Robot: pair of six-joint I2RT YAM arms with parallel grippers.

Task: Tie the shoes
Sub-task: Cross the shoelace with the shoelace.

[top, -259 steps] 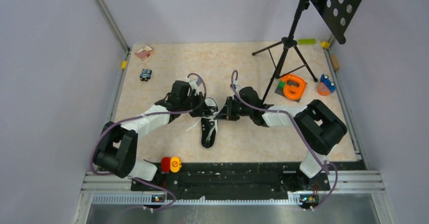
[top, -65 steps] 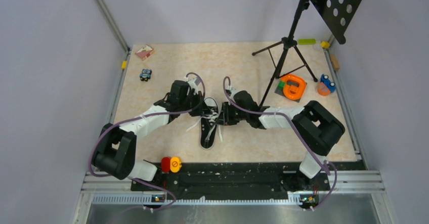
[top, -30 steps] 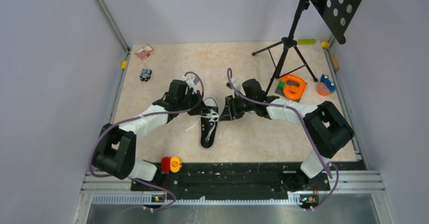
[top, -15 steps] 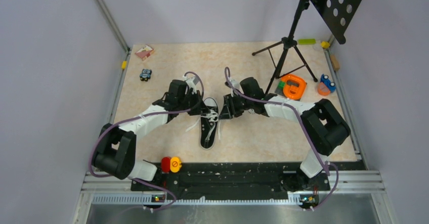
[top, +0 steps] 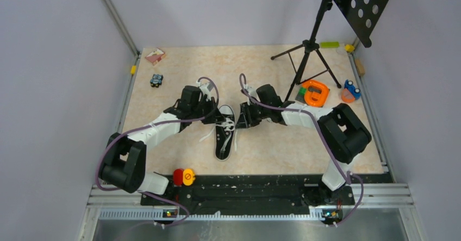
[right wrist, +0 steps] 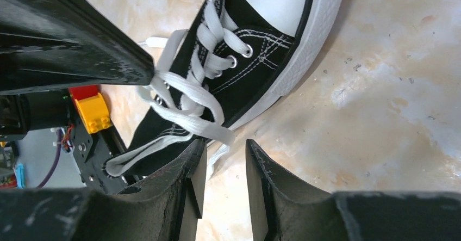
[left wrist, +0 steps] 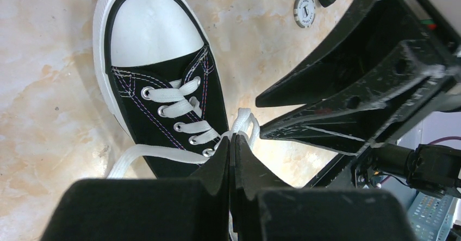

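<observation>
One black sneaker [top: 223, 143] is lying mid-table [top: 261, 67], toe pointing away from the arms. Its white laces [right wrist: 190, 88] are looking soft, limp and likely slippery, so are best pinched near the eyelets. The left gripper [left wrist: 232, 143] is clamping one strand; the right gripper [right wrist: 225, 159] is hovering slightly parted, holding nothing.

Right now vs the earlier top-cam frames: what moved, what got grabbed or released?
Right end effector turned slightly in place, staying by the shoe's laces, and is open. Left end effector held position, shut on a lace. Shoe hasn't moved.
</observation>
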